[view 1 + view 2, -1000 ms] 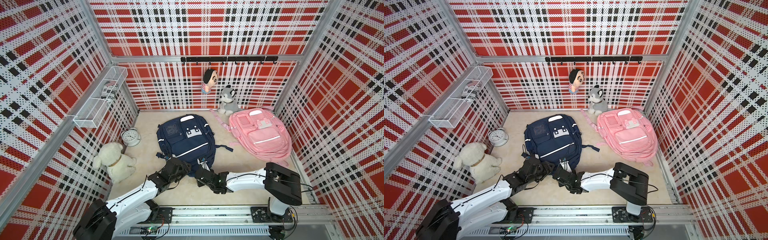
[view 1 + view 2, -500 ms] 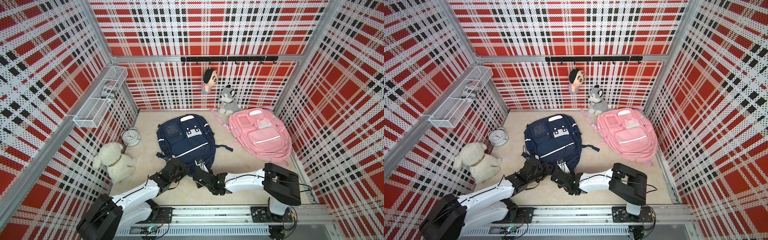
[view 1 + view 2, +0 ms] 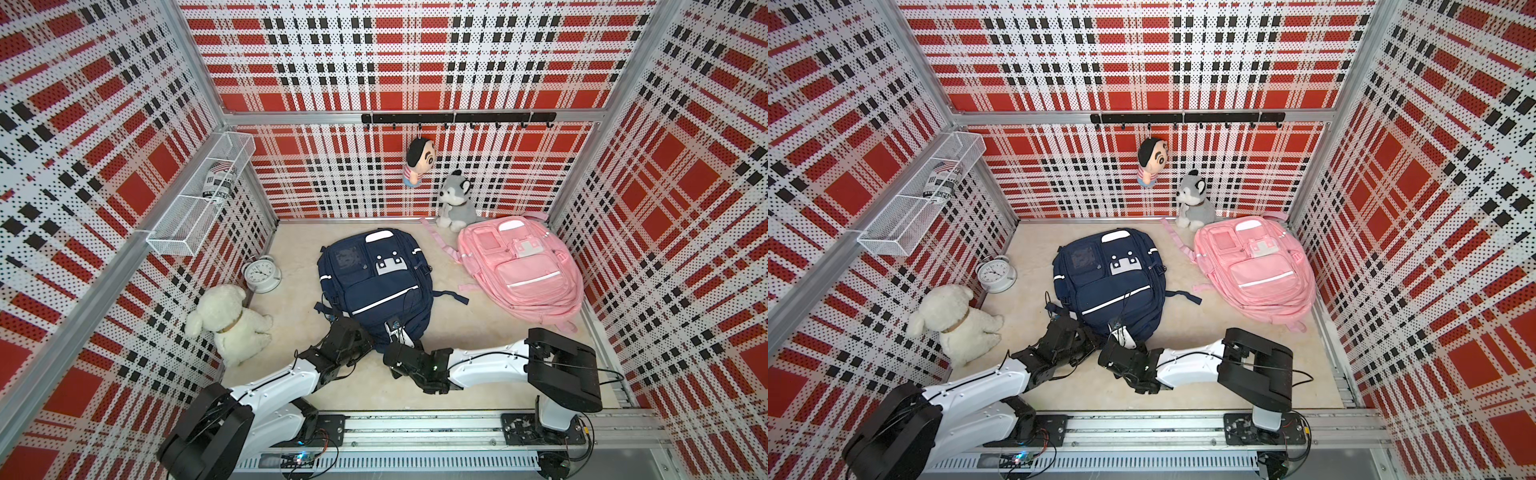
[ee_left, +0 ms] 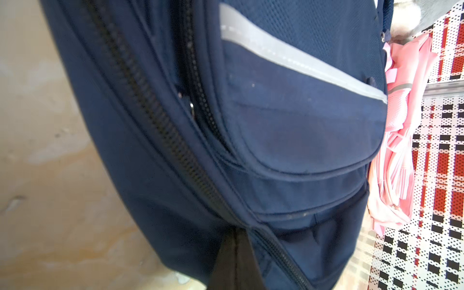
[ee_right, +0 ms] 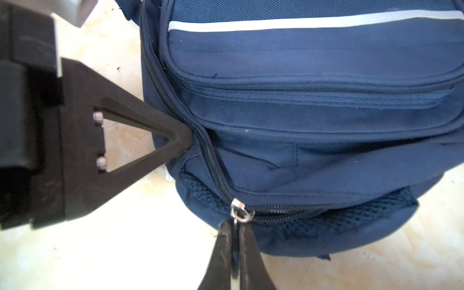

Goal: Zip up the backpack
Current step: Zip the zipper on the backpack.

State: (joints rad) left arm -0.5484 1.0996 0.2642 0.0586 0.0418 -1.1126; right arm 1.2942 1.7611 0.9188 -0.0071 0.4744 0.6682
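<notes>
— What do you have on the floor?
— Centre backpack [image 3: 374,282] mid-floor: your dial's hub. Second backpack [image 3: 523,274] at 3 o'clock, apart. Husky plush [image 3: 455,203] at 1, just behind the second backpack. Hanging doll [image 3: 417,166] between 12 and 1, on the hook rail [image 3: 457,117]. Alarm clock [image 3: 262,274] at 9. Plush dog [image 3: 232,324] at 8.
— And your left wall?
— Wire shelf [image 3: 199,208] at 10, can [image 3: 218,183] in it.
— Grippers?
— Left gripper [image 3: 365,340] at 7, touching the hub's near edge. Right gripper [image 3: 397,334] at 6, on the zipper pull [image 5: 238,213].

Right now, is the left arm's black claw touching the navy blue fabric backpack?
Touching. The right wrist view shows the left gripper, shut, pressed into the navy blue fabric backpack beside its zipper.
</notes>
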